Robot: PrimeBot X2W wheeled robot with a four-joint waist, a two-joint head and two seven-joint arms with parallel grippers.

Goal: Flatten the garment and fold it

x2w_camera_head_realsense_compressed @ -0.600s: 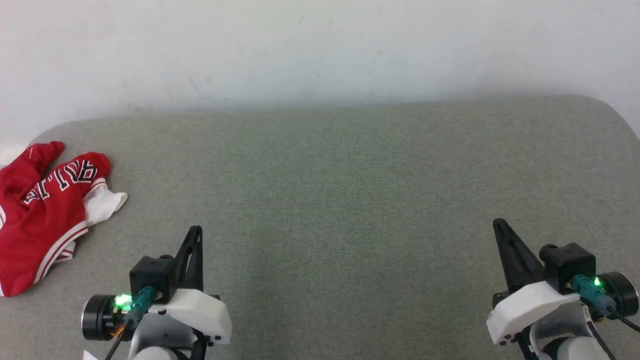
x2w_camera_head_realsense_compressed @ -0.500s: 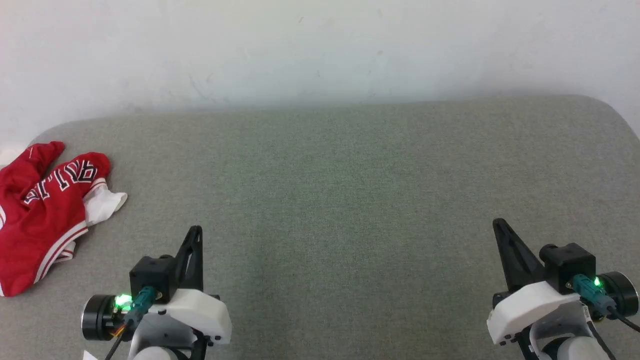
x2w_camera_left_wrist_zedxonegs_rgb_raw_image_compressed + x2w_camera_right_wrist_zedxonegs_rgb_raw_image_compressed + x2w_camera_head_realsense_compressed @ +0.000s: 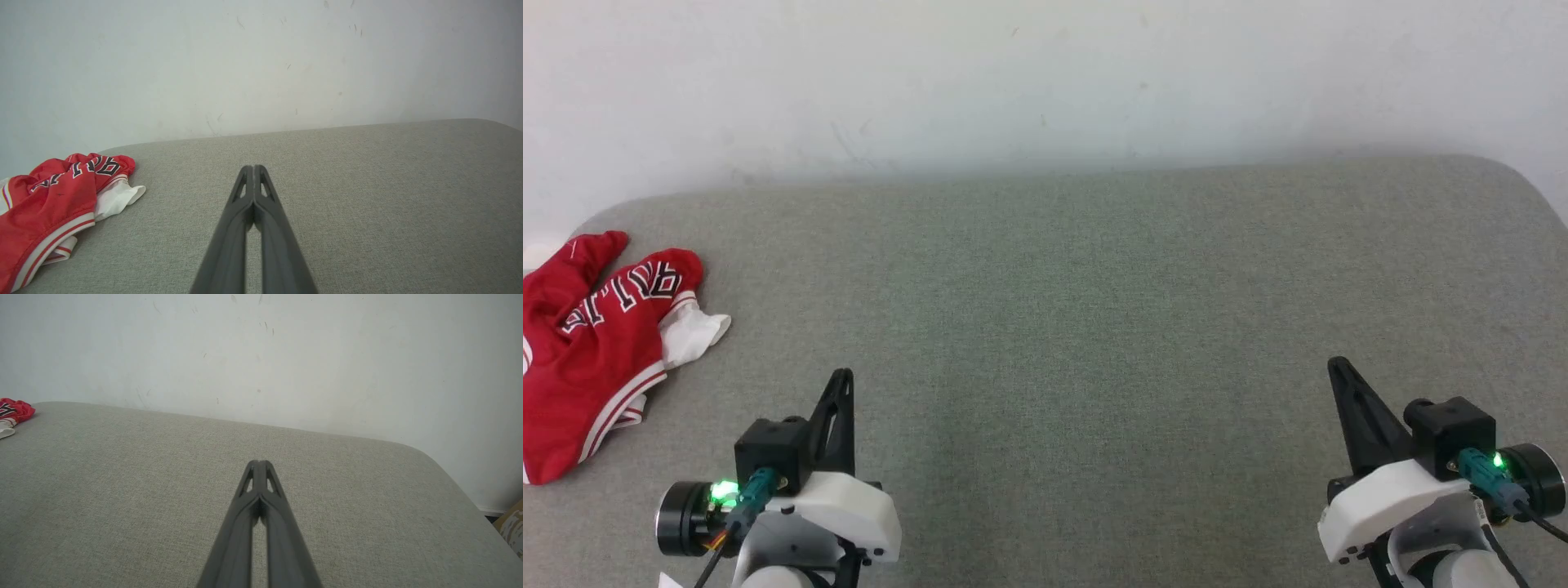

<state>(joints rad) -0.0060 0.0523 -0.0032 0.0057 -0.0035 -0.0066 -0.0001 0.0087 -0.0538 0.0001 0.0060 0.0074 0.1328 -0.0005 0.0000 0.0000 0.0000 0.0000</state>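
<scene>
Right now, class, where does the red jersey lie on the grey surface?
In the head view the red jersey lies crumpled at the left edge of the grey surface, near the white wall, ahead and left of the left pincer.

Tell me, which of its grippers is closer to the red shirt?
Left. The left gripper sits a little to the right of the crumpled shirt, not touching it; the right gripper is far off on the opposite side.

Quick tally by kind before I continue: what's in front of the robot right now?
Crumpled red jersey-style garment with white sleeves: 1
Dark two-finger grippers, left gripper and right gripper, both shut: 2
Grey fabric-covered surface: 1
Total: 4
</scene>
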